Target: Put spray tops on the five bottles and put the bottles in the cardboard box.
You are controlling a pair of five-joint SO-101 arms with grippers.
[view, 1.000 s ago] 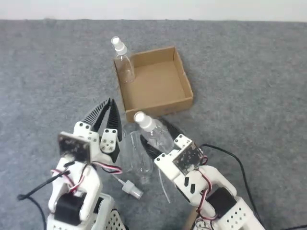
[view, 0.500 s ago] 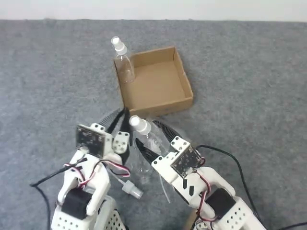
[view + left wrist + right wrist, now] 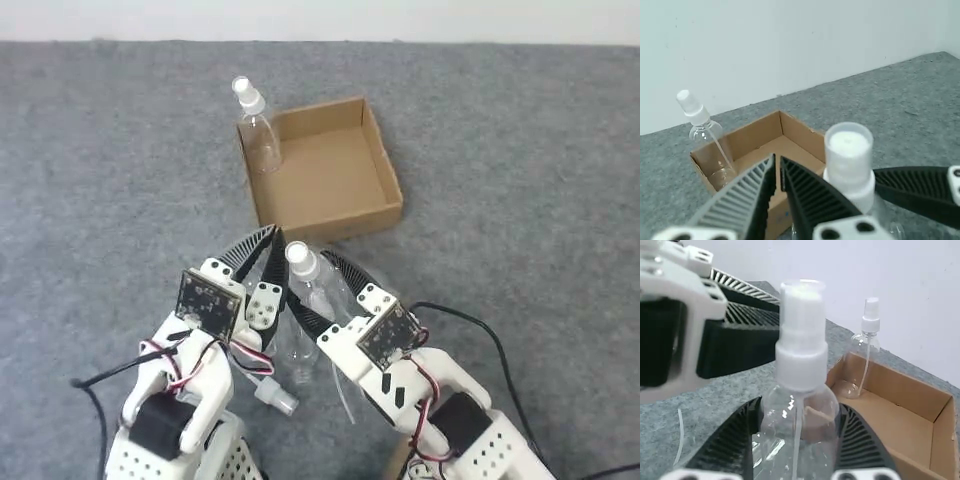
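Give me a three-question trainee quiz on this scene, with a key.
1. True or false: the left gripper grips the cardboard box.
2. What does the right gripper hold? A) a loose spray top B) a capped bottle C) nothing
3. How many bottles stand in the cardboard box?
Key: 1 false: it is shut beside the capped bottle's top. 2 B. 3 one, the corner bottle.
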